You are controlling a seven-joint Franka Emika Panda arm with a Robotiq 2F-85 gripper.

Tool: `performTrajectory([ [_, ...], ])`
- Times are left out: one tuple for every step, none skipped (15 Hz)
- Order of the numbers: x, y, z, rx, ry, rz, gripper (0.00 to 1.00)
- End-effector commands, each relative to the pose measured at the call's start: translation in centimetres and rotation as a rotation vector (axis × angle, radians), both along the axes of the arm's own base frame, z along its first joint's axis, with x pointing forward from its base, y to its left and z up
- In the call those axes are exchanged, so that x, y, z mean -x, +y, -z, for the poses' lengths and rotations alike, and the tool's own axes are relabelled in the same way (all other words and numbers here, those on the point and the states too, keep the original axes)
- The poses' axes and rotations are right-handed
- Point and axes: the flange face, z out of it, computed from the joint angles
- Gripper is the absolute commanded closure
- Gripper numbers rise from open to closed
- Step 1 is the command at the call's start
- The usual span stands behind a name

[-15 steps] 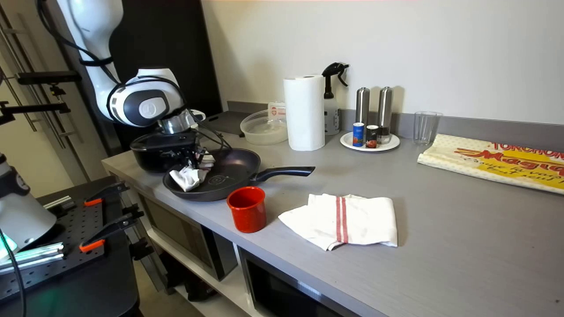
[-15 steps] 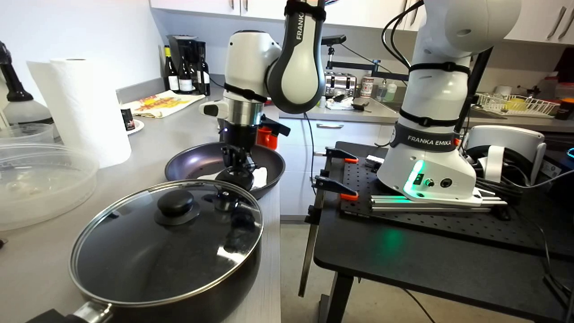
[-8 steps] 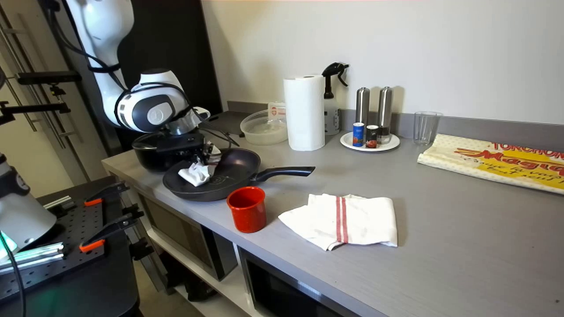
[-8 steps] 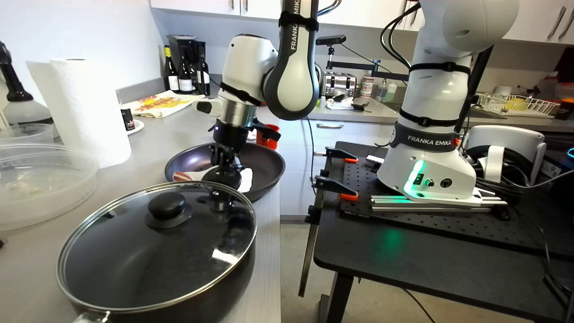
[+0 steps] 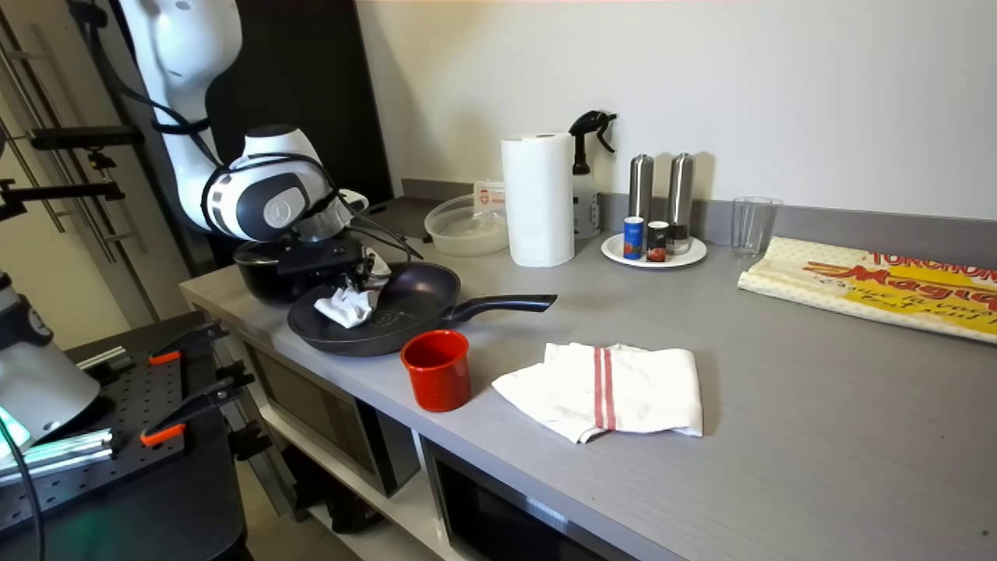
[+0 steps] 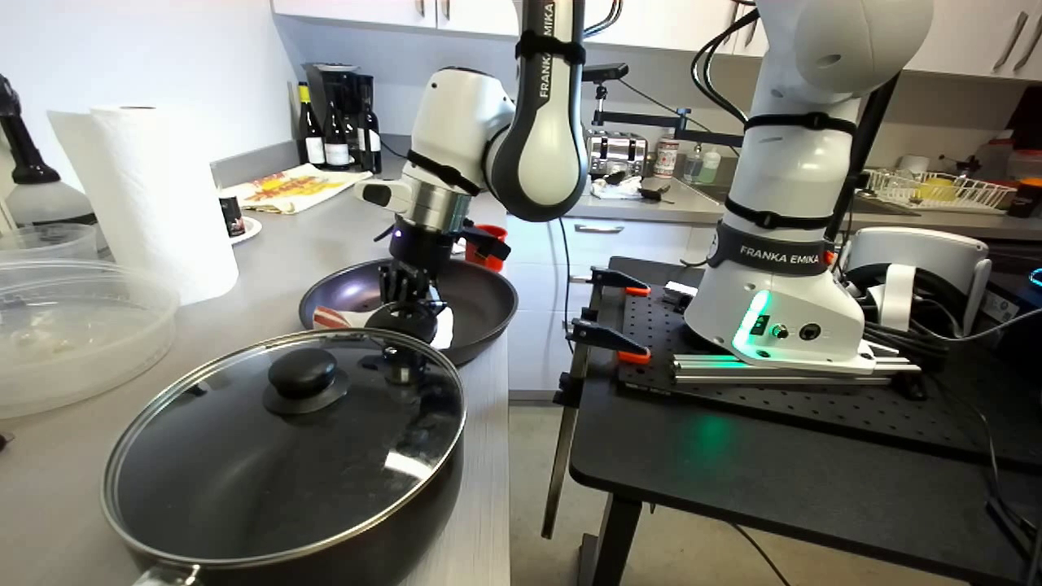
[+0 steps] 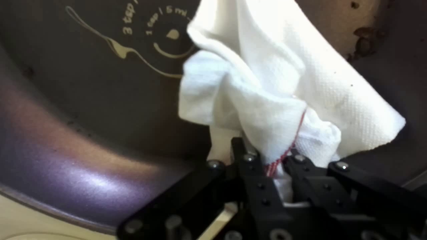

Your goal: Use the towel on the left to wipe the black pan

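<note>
The black pan (image 5: 424, 292) sits on the counter with its handle out to one side; it also shows in an exterior view (image 6: 488, 305) and fills the wrist view (image 7: 100, 100). A crumpled white towel with red stripes (image 5: 345, 308) lies in the pan; its striped end shows in an exterior view (image 6: 332, 318) and its folds in the wrist view (image 7: 270, 106). My gripper (image 7: 267, 153) points down into the pan, its fingers closed on a bunch of the towel. Brown specks and residue show on the pan's surface. Another folded white towel (image 5: 646, 389) lies on the counter.
A lidded pot (image 6: 244, 472) stands against or very near the pan and gripper. A red cup (image 5: 440, 382) stands by the pan near the counter's front edge. A plastic tub (image 5: 463, 234), paper roll (image 5: 539, 202) and plate with shakers (image 5: 611, 253) stand toward the wall.
The gripper and towel have moved across the pan, away from the counter's front edge. The lidded pot has shifted slightly the same way. In the last half second only the arm has shifted slightly.
</note>
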Motion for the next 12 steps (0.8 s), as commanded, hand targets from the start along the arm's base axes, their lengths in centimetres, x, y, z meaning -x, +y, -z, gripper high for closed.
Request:
performTrajectory([
  [1.8, 0.1, 0.0, -0.025, 0.032, -0.013, 0.96],
  [2.1, -0.2, -0.2, -0.029, 0.029, -0.007, 0.96],
  [2.3, -0.5, -0.4, -0.027, 0.027, 0.005, 0.96],
  [2.5, -0.9, -0.7, -0.027, 0.024, 0.007, 0.96],
  [2.6, -1.4, -1.0, -0.027, 0.018, 0.018, 0.96],
  [2.7, -1.8, -1.2, -0.026, 0.013, 0.033, 0.96],
  [2.7, -2.3, -1.5, -0.024, 0.006, 0.045, 0.96],
  [2.8, -2.8, -1.8, -0.021, 0.001, 0.058, 0.96],
  [2.8, -3.4, -2.2, -0.019, -0.005, 0.072, 0.96],
  [2.9, -3.6, -2.4, -0.019, -0.010, 0.081, 0.96],
  [2.9, -4.0, -2.6, -0.015, -0.013, 0.088, 0.96],
  [2.9, -4.2, -2.7, -0.013, -0.013, 0.091, 0.96],
])
